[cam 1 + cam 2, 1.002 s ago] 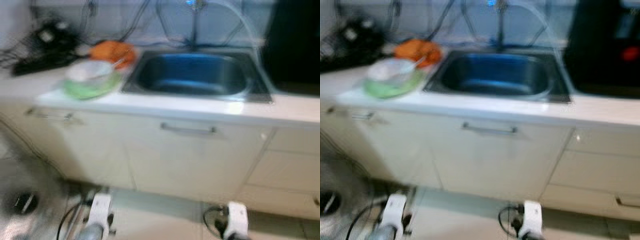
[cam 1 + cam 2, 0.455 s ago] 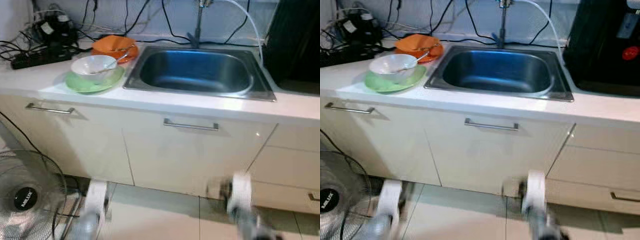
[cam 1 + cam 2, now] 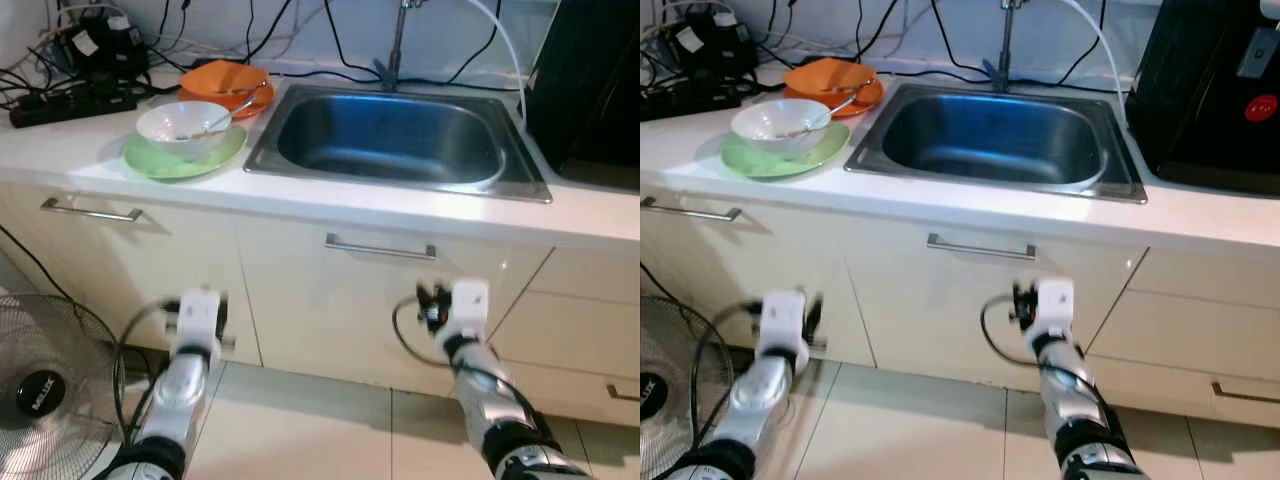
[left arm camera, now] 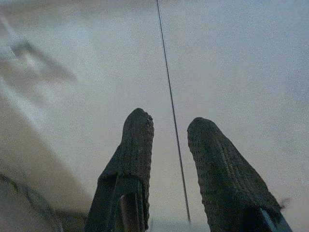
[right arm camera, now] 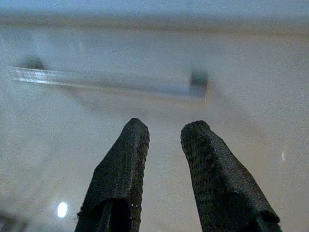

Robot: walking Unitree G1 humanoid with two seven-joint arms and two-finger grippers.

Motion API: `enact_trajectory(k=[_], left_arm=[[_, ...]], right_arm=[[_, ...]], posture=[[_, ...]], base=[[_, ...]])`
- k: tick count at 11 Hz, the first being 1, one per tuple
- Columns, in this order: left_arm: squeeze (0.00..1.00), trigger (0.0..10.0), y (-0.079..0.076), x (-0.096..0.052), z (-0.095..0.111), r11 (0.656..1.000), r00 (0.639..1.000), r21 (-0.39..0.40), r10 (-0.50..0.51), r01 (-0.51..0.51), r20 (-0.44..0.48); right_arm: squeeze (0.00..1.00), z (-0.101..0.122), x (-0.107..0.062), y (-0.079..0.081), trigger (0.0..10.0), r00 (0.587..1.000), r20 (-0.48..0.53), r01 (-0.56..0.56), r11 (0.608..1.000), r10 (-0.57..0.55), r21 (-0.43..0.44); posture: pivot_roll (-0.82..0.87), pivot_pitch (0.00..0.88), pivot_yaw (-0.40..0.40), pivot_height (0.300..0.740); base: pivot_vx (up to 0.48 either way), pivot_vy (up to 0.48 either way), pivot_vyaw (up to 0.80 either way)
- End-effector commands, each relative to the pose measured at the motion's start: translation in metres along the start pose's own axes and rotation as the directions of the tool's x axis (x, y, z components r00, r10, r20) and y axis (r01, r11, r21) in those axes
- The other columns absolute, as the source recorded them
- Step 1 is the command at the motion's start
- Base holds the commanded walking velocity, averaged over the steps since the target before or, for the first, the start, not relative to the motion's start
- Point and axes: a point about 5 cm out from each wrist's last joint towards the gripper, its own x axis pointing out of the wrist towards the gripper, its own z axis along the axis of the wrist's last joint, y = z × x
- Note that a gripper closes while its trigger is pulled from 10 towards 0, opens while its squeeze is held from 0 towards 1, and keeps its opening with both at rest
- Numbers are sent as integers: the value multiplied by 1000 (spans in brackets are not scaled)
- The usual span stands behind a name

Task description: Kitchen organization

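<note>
bowls 1 (image 3: 183, 127) | plates 2 (image 3: 185, 160) | sinks 1 (image 3: 530, 180) | fans 1 (image 3: 40, 385) | cabinet handles 3 (image 3: 380, 248)

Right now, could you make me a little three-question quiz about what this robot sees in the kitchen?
1. True or false: the white bowl sits on the green plate.
2. Which dish lies nearest the sink? A) the orange plate B) the green plate C) the white bowl
3. Fill in: the right end effector points at the cabinet door just below a metal ____.

Key:
1. True; a spoon rests in the bowl too.
2. A
3. Handle. The left end effector faces the seam between two cabinet doors.
</note>
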Motion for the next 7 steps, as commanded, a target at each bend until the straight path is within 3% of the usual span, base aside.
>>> enact_trajectory(k=[1, 4, 7], left_arm=[[0, 10000, -2, 2, 18, 1000, 994, -11, 25, -24, 108], [0, 10000, -14, 11, 66, 1000, 949, 15, 16, -22, 314], [0, 10000, -34, 19, 106, 999, 906, -32, 1, 14, 423]], right_arm=[[0, 15, 2, 2, 10000, 995, 99, -7, 1000, 7, -3], [0, 49, 7, 16, 10000, 962, 267, -49, 999, 51, -16], [0, 73, 20, 31, 10000, 943, 328, -68, 998, 59, 14]], posture=[[162, 0, -2, 740], [160, 0, -5, 740], [175, 0, -8, 740]], base=[[0, 0, 0], [0, 0, 0], [0, 0, 0]])
